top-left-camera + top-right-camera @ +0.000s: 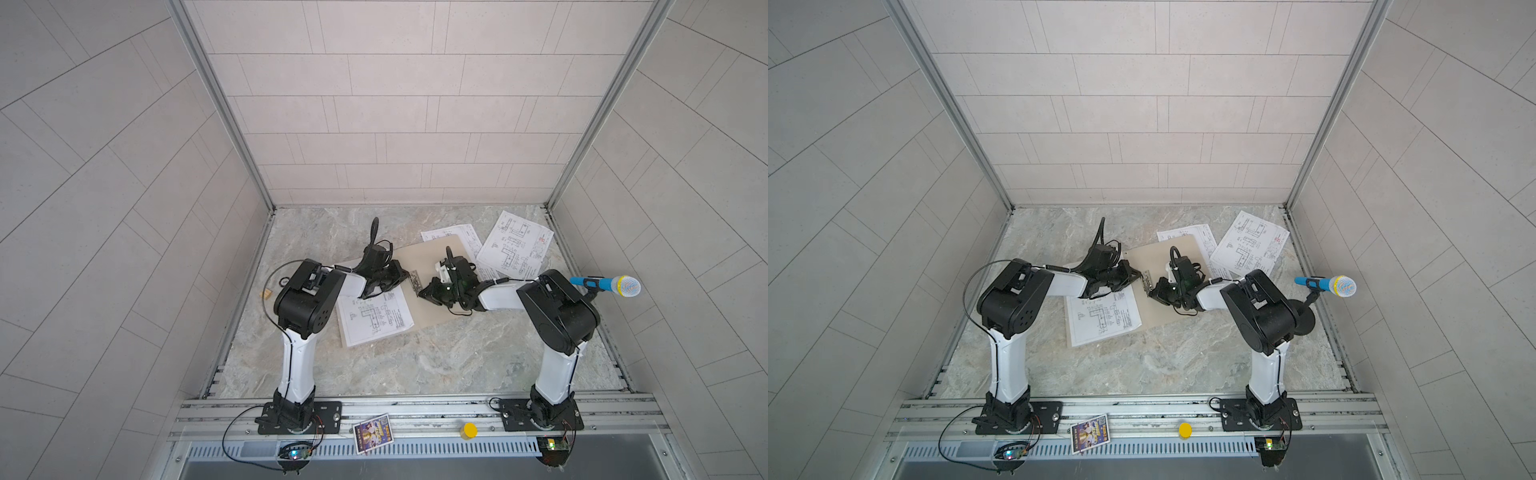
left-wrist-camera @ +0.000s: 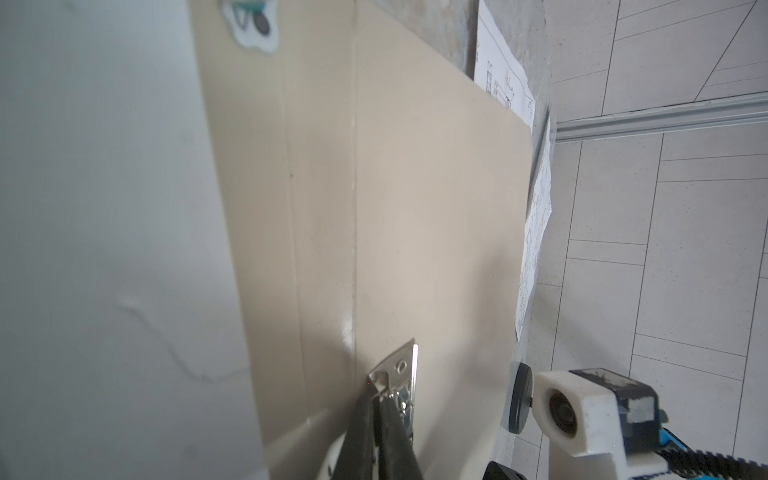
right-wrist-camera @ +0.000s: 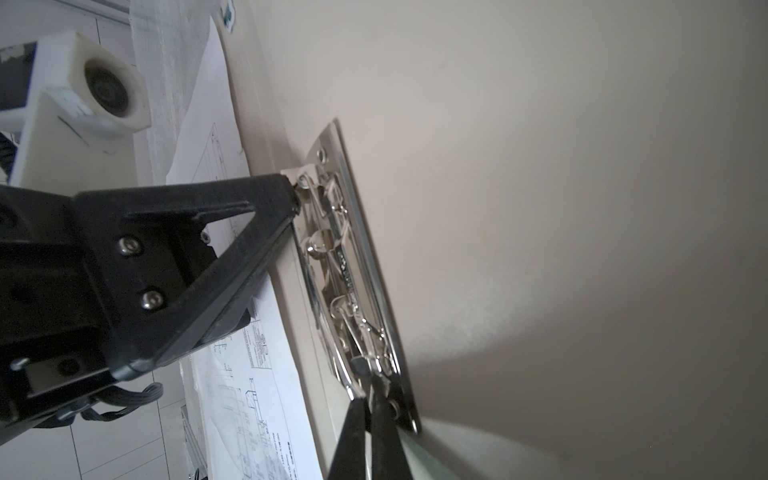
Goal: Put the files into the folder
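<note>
The tan folder (image 1: 415,257) (image 1: 1150,257) lies open on the marble table, its silver clip (image 1: 415,281) (image 3: 353,270) along the spine. My left gripper (image 1: 406,276) (image 2: 380,399) is shut, with its tips against one end of the clip (image 2: 401,372). At the clip's other end my right gripper (image 1: 422,291) (image 3: 370,388) is shut too; whether either pinches metal is unclear. One of the files (image 1: 374,318) (image 3: 257,374) lies over the folder's left half. A second (image 1: 457,237) sticks out from under its far edge. The third (image 1: 515,245), with a red mark, lies at the back right.
A blue toy microphone (image 1: 606,284) on a black stand rises beside my right arm. A colourful picture card (image 1: 372,433) and a yellow cylinder (image 1: 470,430) sit on the front rail. A small tan block (image 1: 266,293) lies at the left edge. Walls close three sides.
</note>
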Motion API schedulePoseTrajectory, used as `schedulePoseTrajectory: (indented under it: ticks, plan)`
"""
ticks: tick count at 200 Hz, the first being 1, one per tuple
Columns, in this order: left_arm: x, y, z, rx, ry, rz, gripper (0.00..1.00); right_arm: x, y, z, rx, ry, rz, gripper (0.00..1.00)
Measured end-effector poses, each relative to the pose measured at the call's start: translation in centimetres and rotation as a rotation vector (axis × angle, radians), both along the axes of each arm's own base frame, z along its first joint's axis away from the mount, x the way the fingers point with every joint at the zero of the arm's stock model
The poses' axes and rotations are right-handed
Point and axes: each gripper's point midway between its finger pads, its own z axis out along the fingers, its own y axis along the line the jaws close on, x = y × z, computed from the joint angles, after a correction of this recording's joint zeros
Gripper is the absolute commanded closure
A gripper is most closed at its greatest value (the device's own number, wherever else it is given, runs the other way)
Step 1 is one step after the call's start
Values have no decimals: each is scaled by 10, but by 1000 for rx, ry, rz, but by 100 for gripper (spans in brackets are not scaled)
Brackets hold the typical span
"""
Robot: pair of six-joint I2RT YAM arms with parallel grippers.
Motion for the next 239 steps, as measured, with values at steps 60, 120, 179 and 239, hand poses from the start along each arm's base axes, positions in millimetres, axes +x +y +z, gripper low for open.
schedulePoseTrajectory:
  ticks: [60,120,179,239]
  plan:
    - [4,-3,3,27,8,-25,97,-1,5,1,-6,-10,-1,100]
    - [5,-3,1,104,14,-84,100,-4,18,4,-1,-26,1,100]
    - [4,-3,1,152,-22,-139,100,-4,16,6,-35,-31,12,100]
    - [4,-10,1,146,-53,-207,100,-4,12,4,-42,-30,33,100]
